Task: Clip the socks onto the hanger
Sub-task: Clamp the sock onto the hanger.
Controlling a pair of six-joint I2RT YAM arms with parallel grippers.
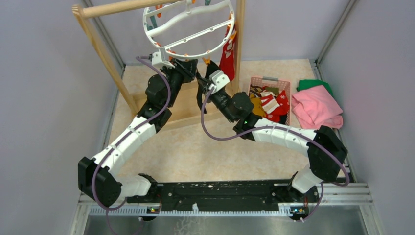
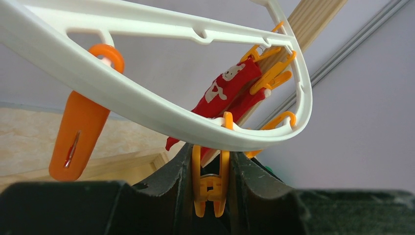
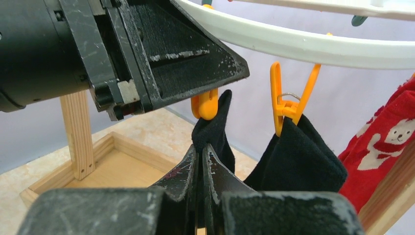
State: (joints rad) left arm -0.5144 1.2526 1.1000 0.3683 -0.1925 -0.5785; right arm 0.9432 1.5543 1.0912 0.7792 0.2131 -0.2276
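Note:
The white ring hanger [image 1: 188, 29] hangs from the wooden rack. My left gripper [image 2: 210, 152] is shut on the handles of an orange clip [image 2: 210, 186] under the ring's [image 2: 147, 98] rim. My right gripper [image 3: 201, 149] is shut on a black sock [image 3: 215, 129] and holds its top edge up against that clip's tips [image 3: 205, 105], just below the left gripper's fingers [image 3: 186, 54]. A second black sock [image 3: 298, 161] hangs from another orange clip [image 3: 286, 98]. Red socks with white patterns [image 2: 230, 88] hang clipped further round the ring.
A pink basket [image 1: 269, 81] right of the rack holds several more socks. Folded pink [image 1: 315, 110] and green [image 1: 313, 84] cloths lie at the far right. The rack's wooden posts stand to either side of both grippers, and its base tray [image 3: 112, 166] lies well below them.

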